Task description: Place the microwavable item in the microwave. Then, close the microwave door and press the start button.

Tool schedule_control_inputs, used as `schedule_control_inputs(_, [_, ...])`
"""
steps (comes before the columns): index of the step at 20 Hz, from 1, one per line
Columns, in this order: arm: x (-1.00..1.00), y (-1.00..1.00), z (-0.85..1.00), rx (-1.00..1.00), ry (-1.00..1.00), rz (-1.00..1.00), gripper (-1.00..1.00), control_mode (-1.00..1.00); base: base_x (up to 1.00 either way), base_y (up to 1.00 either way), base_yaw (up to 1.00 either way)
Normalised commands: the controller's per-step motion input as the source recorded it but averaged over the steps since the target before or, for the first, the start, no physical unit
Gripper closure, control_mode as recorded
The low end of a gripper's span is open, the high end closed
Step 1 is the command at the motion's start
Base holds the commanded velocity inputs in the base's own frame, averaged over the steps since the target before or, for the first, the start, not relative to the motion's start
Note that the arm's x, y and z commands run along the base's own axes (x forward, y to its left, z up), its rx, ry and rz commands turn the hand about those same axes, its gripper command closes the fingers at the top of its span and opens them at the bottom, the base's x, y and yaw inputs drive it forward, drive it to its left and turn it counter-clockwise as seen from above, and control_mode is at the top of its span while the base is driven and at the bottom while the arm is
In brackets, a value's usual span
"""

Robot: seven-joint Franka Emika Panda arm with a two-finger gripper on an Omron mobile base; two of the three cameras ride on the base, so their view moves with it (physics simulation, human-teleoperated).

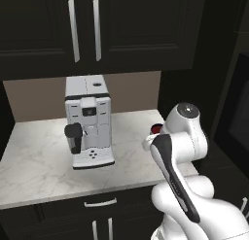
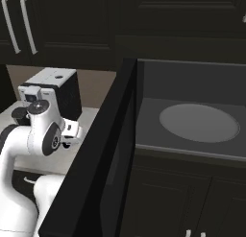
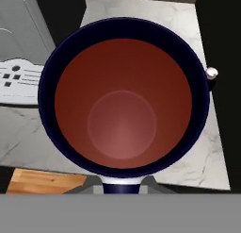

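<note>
Microwave door (image 2: pixel 93 169) stands swung open toward the camera, edge-on, a wide black slab running from upper centre down to lower left. Behind it, microwave (image 2: pixel 192 82) cavity is grey w/ round grey turntable (image 2: pixel 199 122) lying flat on the floor. Left of the door — white arm (image 2: pixel 41 130) bent at the elbow, w/ white coffee machine (image 2: pixel 50 92) behind it on pale counter (image 2: pixel 7 117). Dark cabinets (image 2: pixel 62 25) above, two silver handles at upper left.
</note>
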Motion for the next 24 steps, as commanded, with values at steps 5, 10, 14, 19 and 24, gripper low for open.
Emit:
schedule_control_inputs(5, [-0.03,0.06,0.0,0.0,0.03,0.01,1.0,-1.0,0.0,0.0,0.0])
schedule_control_inputs(10, [-0.01,0.15,-0.01,0.0,0.0,0.04,1.0,-1.0,0.0,0.0,0.0])
schedule_control_inputs(14, [-0.03,0.16,-0.05,-0.02,0.0,0.02,1.0,1.0,-0.31,0.16,0.0])
schedule_control_inputs(19, [0.0,0.0,0.0,0.0,0.0,0.0,1.0,1.0,-1.0,0.2,0.0])
schedule_control_inputs(24, [0.0,0.0,0.0,0.0,0.0,0.0,1.0,1.0,-1.0,0.18,-0.04])
